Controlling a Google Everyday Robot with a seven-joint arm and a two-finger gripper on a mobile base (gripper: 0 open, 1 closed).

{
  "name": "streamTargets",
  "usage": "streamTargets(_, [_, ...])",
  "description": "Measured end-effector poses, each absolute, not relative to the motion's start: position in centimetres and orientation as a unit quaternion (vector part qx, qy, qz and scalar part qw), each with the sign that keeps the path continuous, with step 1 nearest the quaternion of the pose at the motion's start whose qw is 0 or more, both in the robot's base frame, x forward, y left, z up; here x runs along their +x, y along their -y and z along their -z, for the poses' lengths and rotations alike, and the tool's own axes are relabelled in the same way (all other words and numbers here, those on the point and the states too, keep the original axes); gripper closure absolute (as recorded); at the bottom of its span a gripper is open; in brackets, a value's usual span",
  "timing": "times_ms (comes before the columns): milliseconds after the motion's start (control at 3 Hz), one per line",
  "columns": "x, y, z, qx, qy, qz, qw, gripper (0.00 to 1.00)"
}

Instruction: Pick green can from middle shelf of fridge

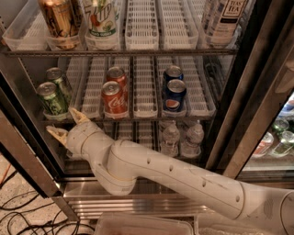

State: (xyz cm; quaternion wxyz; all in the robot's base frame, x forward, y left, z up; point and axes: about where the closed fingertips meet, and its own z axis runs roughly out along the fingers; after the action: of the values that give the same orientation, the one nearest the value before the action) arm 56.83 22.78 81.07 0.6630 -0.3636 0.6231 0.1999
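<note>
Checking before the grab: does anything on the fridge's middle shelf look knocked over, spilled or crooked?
Nothing stands out. Green cans, red cans and blue cans all stand upright on the middle shelf; no spill shows. The gripper, open, sits below the green cans.

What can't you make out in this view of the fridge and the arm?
Camera view:
The rear green can: lower half hidden by the front green can.
The tea bottle on the top shelf: top cut off by the upper edge.
The drinks behind the right door: too blurred to identify.
The gripper sits just below the front green can, jaws open.
</note>
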Motion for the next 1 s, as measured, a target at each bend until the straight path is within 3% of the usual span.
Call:
streamTargets(667, [58.1, -23.6, -81.3, -0.372, -0.619, -0.188, 0.665, 0.16])
streamTargets(1000, [58.8, -23.9, -82.2, -0.374, -0.609, -0.185, 0.675, 0.23])
